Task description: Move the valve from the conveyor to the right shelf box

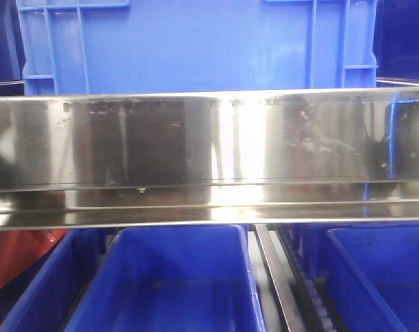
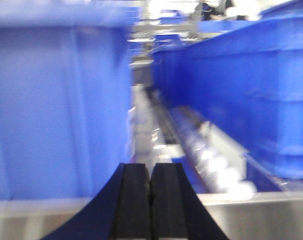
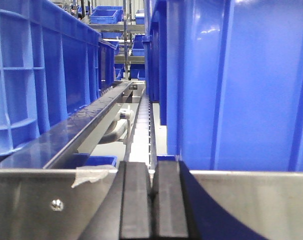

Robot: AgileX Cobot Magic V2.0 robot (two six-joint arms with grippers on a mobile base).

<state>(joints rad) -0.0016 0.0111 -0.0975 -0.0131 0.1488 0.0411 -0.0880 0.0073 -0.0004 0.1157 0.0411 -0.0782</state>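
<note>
Both pincers are pressed together on nothing: the left gripper (image 2: 150, 200) points down a gap between blue boxes (image 2: 56, 110), the right gripper (image 3: 154, 205) over a steel rail (image 3: 46, 200) between more blue boxes (image 3: 241, 85). Neither valve nor conveyor shows in any view. Out front, a shiny steel shelf beam (image 1: 209, 152) crosses below a blue crate (image 1: 196, 41), with open blue bins (image 1: 171, 283) beneath its lower edge.

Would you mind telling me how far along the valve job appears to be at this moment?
No valve and no conveyor show in any view, so nothing confirms a finished placement. Nothing is in hand: the left gripper and right gripper both sit shut with nothing between their pads, each facing a gap between blue bins behind a steel shelf rail. Whether the valve is already boxed or not yet fetched cannot be told.
</note>
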